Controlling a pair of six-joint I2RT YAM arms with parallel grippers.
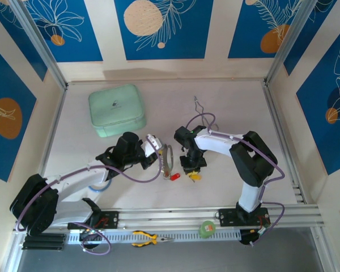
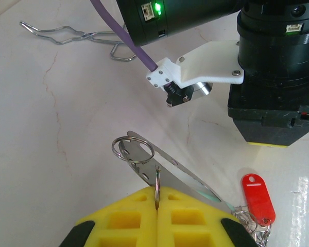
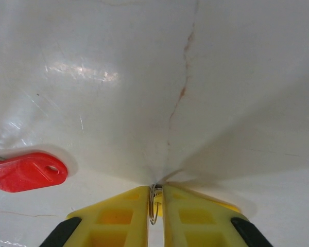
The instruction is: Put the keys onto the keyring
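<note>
The left gripper [image 1: 160, 155] reaches in toward the middle of the table [image 1: 232, 113]. In the left wrist view we see its yellow fingers [image 2: 123, 221] clenched together on the keyring [image 2: 185, 177], with a thin edge of the metal pinched in the seam between them. The keyring is a flat grey loop that extends away from the fingertips, and a small split ring [image 2: 133, 149] sits at its far end. In the top view the keyring [image 1: 169, 160] stands between the two grippers.

The right gripper [image 1: 192, 171] points down at the table, just beside the keyring. In the right wrist view its fingers [image 3: 118, 216] are nearly together and pinch a thin wire ring [image 3: 154, 206] close to the surface. We cannot tell what hangs from this ring.

A red key tag [image 3: 26, 172] [image 1: 174, 176] lies flat on the table just beside the right fingers, between the two grippers. Small silver rings are attached to it [image 2: 257, 198].

Wire tongs [image 2: 67, 33] lie farther back. A pale green case [image 1: 117, 109] sits at the rear left. Yellow-handled pliers [image 1: 150, 239] rest on the near rail.
</note>
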